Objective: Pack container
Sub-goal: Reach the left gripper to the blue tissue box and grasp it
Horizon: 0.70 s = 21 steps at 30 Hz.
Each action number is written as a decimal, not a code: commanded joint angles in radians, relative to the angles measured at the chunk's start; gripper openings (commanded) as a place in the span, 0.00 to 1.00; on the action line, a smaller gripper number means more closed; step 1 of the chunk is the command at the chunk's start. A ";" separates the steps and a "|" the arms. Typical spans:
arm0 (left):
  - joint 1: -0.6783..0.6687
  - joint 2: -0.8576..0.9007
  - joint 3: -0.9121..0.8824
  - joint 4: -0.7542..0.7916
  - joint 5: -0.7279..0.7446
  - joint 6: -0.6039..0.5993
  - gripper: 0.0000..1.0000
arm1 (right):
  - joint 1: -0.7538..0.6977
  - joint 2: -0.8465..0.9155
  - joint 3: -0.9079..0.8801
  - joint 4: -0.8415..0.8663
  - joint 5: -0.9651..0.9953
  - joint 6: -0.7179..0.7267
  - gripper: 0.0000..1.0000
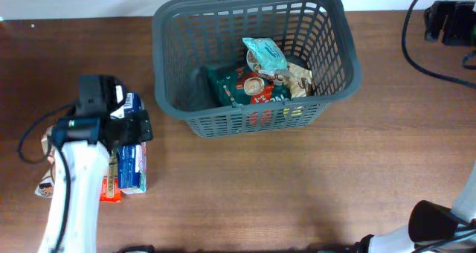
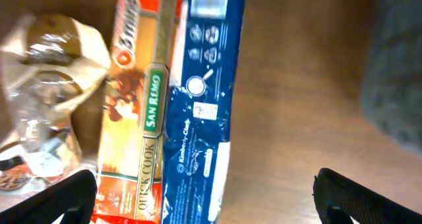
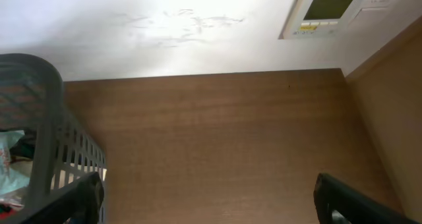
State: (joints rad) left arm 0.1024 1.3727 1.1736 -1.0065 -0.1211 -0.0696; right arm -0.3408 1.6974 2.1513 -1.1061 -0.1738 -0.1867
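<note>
The dark grey basket (image 1: 256, 119) stands at the back middle of the table and holds several food packets, among them a teal bag (image 1: 265, 53) and a green packet (image 1: 236, 85). Its rim also shows in the right wrist view (image 3: 39, 105). My left gripper (image 2: 208, 197) is open above a blue packet (image 2: 201, 112) and an orange San Remo packet (image 2: 132, 118), which lie side by side left of the basket (image 1: 132, 167). A clear crinkled bag (image 2: 46, 72) lies beside them. My right gripper (image 3: 211, 197) is open and empty over bare table, right of the basket.
My right gripper and its black cable are above the table at the back right. A wall panel (image 3: 330, 10) shows beyond the table in the right wrist view. The right arm's base (image 1: 435, 227) sits at the front right corner.
</note>
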 commanded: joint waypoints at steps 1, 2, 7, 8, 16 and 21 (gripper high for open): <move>0.050 0.080 0.009 -0.009 0.063 0.138 1.00 | -0.006 0.000 -0.004 0.002 0.009 0.005 0.99; 0.061 0.103 0.009 -0.009 0.089 0.158 1.00 | -0.006 0.000 -0.004 0.002 0.009 0.005 0.99; 0.092 0.222 0.009 -0.005 0.133 0.192 0.99 | -0.006 0.000 -0.004 0.002 0.009 0.005 0.99; 0.097 0.241 0.009 -0.003 0.133 0.192 0.99 | -0.006 0.000 -0.004 0.002 0.009 0.005 0.99; 0.103 0.436 0.009 0.008 0.124 0.199 0.89 | -0.006 0.000 -0.004 0.002 0.009 0.005 0.99; 0.103 0.465 0.009 0.024 0.118 0.198 0.39 | -0.006 0.000 -0.004 0.002 0.009 0.005 0.99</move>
State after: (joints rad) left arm 0.1989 1.8244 1.1736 -0.9916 -0.0151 0.1215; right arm -0.3408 1.6974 2.1509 -1.1065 -0.1738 -0.1864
